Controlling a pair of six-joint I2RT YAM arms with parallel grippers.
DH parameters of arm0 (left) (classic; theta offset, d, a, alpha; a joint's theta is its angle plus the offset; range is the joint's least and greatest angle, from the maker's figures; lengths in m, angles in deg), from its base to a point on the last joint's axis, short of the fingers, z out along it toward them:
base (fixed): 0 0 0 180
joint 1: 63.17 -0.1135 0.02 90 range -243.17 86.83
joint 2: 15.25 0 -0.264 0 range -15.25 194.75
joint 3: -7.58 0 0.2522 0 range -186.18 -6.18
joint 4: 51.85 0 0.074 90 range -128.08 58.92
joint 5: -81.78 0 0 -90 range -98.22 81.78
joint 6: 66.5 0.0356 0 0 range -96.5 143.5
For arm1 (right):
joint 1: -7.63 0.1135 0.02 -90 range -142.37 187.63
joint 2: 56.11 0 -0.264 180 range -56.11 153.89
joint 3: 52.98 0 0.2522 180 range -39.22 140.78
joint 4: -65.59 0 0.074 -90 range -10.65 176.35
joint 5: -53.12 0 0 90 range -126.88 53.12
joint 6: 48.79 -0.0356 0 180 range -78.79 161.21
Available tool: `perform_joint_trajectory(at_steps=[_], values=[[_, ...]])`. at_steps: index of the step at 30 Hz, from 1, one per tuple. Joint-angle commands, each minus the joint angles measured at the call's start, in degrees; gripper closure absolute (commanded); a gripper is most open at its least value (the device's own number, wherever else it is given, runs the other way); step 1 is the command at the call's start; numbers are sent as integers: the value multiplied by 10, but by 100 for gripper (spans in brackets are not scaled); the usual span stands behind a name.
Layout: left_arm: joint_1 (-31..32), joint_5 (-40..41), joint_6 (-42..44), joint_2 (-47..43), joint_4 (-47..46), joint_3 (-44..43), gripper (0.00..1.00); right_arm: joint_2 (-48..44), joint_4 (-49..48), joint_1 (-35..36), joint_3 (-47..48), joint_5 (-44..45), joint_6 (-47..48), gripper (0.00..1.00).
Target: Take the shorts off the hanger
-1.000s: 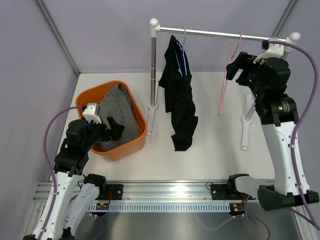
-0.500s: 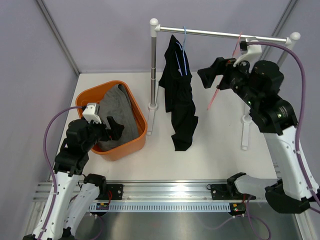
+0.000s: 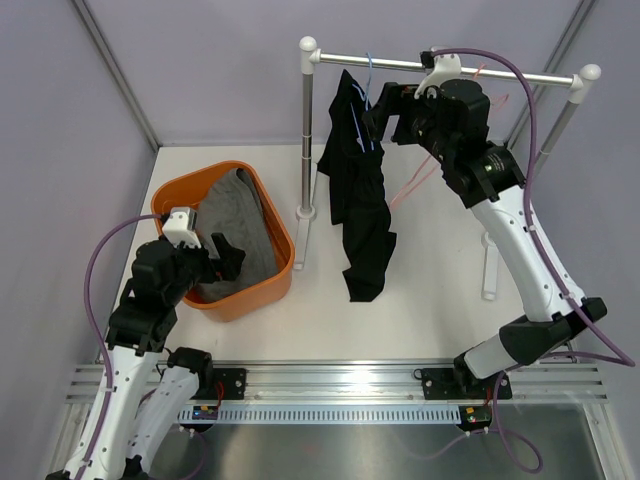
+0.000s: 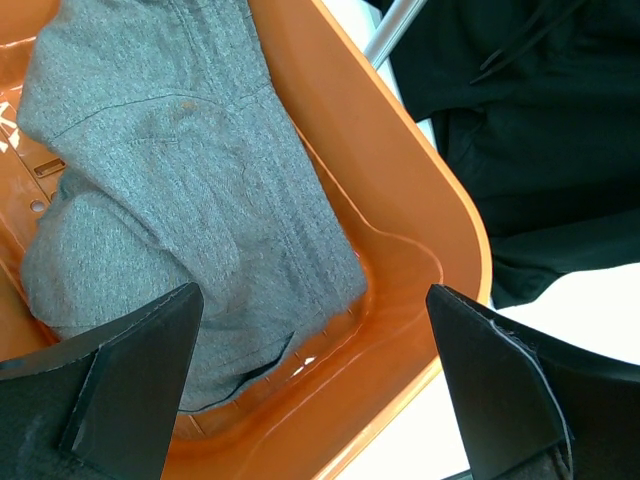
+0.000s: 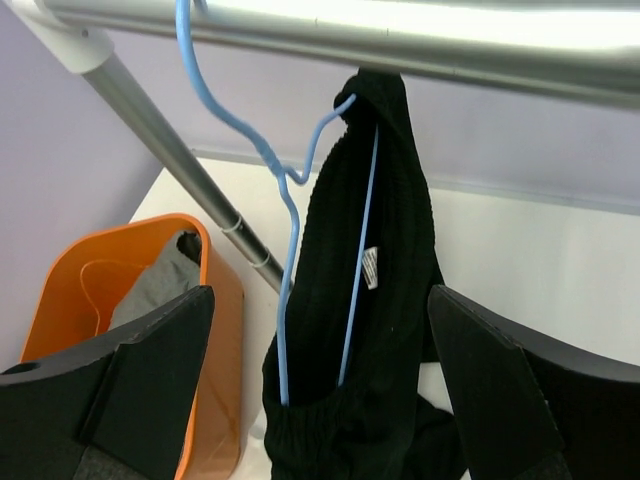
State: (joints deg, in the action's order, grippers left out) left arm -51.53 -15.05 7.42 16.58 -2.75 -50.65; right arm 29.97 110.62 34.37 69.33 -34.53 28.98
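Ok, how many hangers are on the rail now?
2: a blue hanger holding the black shorts, and a bare pink hanger to its right, partly hidden behind the right arm.

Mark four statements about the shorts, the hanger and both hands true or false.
1. The black shorts hang on the blue hanger hooked over the rail. True.
2. The grey shorts are on a hanger. False: they lie in the orange basket.
3. The right hand is shut on the black shorts. False: it is open, facing them, gripping nothing.
4. The left hand is open above the basket. True.
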Motion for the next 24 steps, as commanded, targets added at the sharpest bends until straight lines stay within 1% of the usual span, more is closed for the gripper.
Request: perform_joint_trajectory(at_steps=[1, 3, 4, 8, 11, 16, 18, 21, 24], values=[[4, 8, 1, -9, -10, 3, 1, 12, -75, 8, 24, 23, 4, 9], [4, 8, 1, -9, -11, 3, 1, 24, -98, 9, 20, 22, 5, 15], [5, 7, 2, -9, -10, 3, 1, 27, -106, 9, 18, 22, 4, 22], [6, 5, 1, -10, -11, 4, 1, 46, -140, 20, 16, 49, 11, 33], [8, 6, 1, -10, -11, 4, 1, 64, -148, 29, 27, 57, 16, 36], [9, 4, 2, -10, -11, 4, 1, 90, -143, 50, 59, 113, 41, 38], [10, 4, 2, -10, -11, 5, 1, 95, -155, 61, 57, 147, 57, 43], [11, 4, 2, -9, -11, 6, 1, 101, -178, 74, 53, 185, 77, 48], [11, 3, 2, -10, -11, 5, 1, 109, -187, 76, 54, 205, 89, 51]])
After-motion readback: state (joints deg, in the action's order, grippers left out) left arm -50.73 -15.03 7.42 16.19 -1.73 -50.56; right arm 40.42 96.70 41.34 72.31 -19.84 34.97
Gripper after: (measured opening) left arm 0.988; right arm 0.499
